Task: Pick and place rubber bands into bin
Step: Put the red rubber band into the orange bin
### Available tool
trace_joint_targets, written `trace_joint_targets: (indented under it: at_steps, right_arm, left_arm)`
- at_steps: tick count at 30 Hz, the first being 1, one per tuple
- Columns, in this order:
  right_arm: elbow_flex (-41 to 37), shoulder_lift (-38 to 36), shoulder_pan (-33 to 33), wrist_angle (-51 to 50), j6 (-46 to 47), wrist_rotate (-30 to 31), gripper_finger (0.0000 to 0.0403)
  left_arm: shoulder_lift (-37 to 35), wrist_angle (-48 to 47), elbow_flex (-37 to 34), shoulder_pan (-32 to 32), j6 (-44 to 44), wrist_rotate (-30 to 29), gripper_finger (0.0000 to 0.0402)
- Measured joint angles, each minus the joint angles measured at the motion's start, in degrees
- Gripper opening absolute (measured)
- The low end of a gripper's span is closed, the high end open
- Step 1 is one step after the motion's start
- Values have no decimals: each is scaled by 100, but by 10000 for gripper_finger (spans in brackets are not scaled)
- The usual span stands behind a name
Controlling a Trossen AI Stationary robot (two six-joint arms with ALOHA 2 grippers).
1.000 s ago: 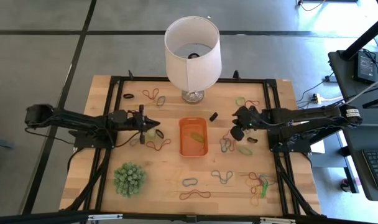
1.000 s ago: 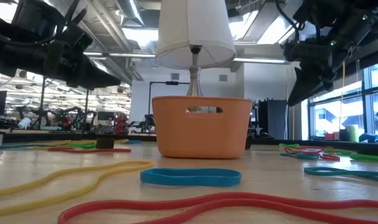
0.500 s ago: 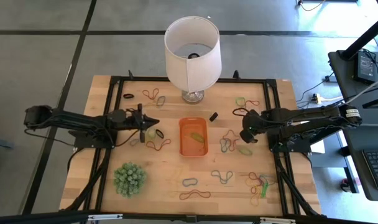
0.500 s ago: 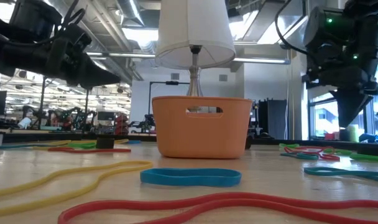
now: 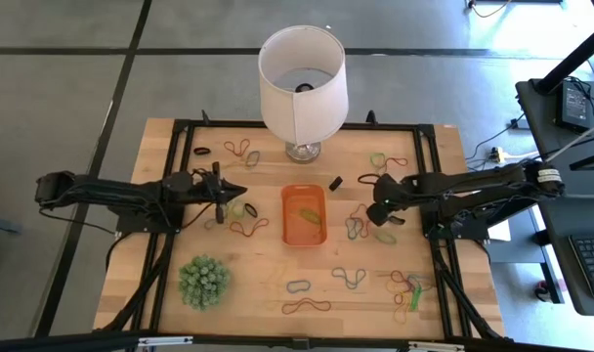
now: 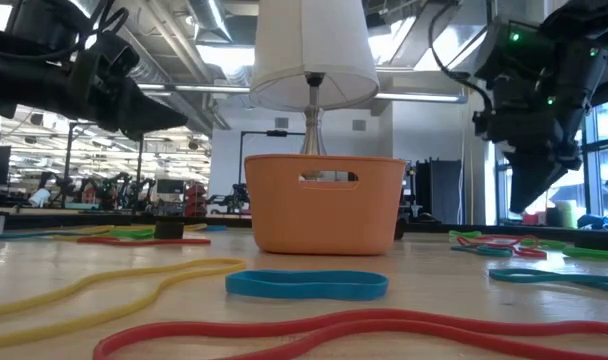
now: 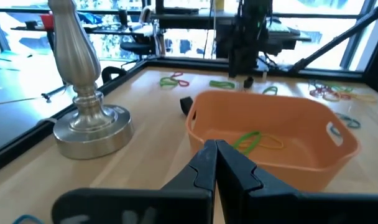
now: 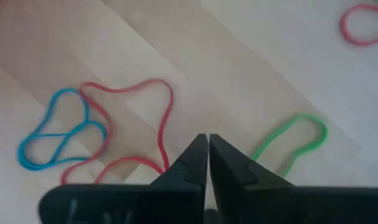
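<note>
The bin (image 5: pixel 303 215) is a small orange tray at the table's middle, with a green and a yellow rubber band (image 7: pixel 256 140) inside. More rubber bands lie loose on the wood: red and blue ones (image 8: pixel 83 134), a green one (image 8: pixel 295 142), and others near the front edge (image 5: pixel 307 306). My left gripper (image 5: pixel 240 190) hovers shut, level, left of the bin and pointing at it (image 7: pixel 214 146). My right gripper (image 5: pixel 375 211) is shut and empty, pointing steeply down above the bands right of the bin (image 8: pixel 207 140).
A white lampshade on a metal lamp base (image 5: pixel 302 83) stands behind the bin. A spiky green ball plant (image 5: pixel 203 282) sits at the front left. A small black piece (image 5: pixel 335 183) lies by the bin's far right corner. Black frame rails (image 5: pixel 180 127) border the table.
My right gripper has come down toward the bands right of the bin and tipped to point more steeply at the table, staying shut.
</note>
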Motion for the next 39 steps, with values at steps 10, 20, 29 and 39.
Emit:
trace_joint_targets:
  at_steps: [10,20,29,39]
  right_arm:
    - [-49,869,0,581,-9,-255,97]
    - [-31,1312,0,715,-28,-530,120]
    - [-5,1225,-4,667,-140,-635,71]
    - [112,1000,7,1079,-297,-784,64]
  left_arm:
    - [-105,-138,0,0,-21,0,3]
    - [-96,-169,0,0,-215,0,1]
    - [-96,-168,0,0,-215,0,8]
    - [-96,-166,0,0,-215,-14,4]
